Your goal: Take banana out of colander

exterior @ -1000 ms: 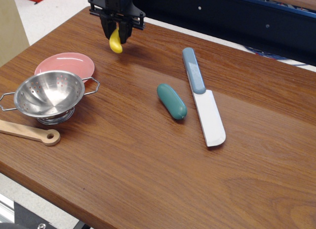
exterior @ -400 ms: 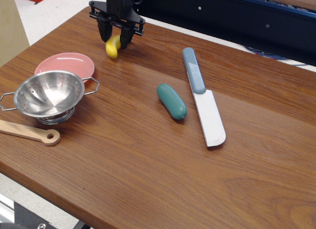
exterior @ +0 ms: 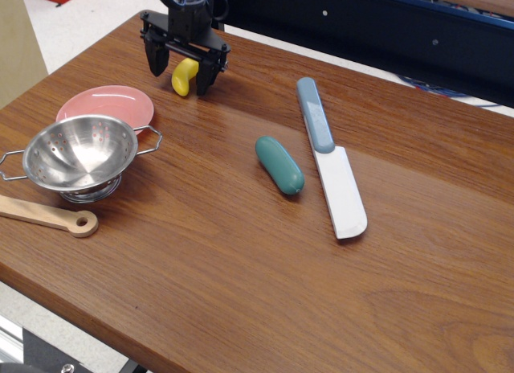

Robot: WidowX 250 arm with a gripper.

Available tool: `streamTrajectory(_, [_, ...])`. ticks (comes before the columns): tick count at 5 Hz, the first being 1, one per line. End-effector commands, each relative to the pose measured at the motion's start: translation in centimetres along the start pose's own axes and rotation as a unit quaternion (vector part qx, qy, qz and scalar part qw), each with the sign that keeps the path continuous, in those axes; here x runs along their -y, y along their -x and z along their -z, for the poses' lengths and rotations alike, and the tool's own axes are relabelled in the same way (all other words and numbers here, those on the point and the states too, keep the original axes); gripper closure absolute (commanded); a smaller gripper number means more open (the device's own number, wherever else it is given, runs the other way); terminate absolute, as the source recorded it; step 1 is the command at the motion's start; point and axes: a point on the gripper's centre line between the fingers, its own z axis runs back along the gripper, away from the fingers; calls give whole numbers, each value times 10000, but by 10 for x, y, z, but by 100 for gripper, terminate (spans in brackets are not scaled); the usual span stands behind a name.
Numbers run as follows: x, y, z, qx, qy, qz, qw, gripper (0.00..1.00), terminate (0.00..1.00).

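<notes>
The yellow banana (exterior: 184, 75) lies on the wooden table (exterior: 257, 252) at the back left, between the two fingers of my black gripper (exterior: 180, 74). The gripper is open, its fingers spread wide on either side of the banana and not touching it. The shiny steel colander (exterior: 79, 157) stands at the left, well in front of the gripper, and its bowl holds nothing.
A pink plate (exterior: 106, 105) lies just behind the colander. A wooden spoon handle (exterior: 50, 216) lies in front of it. A teal capsule-shaped object (exterior: 279, 165) and a blue-handled white spatula (exterior: 331, 158) lie mid-table. The table's back edge is close behind the gripper.
The gripper came down with the banana, then opened wide. The banana left its grasp and now rests on the table between the fingers.
</notes>
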Motion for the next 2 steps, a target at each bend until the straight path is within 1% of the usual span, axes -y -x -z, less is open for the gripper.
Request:
streamTrajectory(1, [-18,-12,-55,108,315,-255,9991,0,0])
streamTrajectory(2, [-15,-4,-71,140,622,-116,9979,0,100])
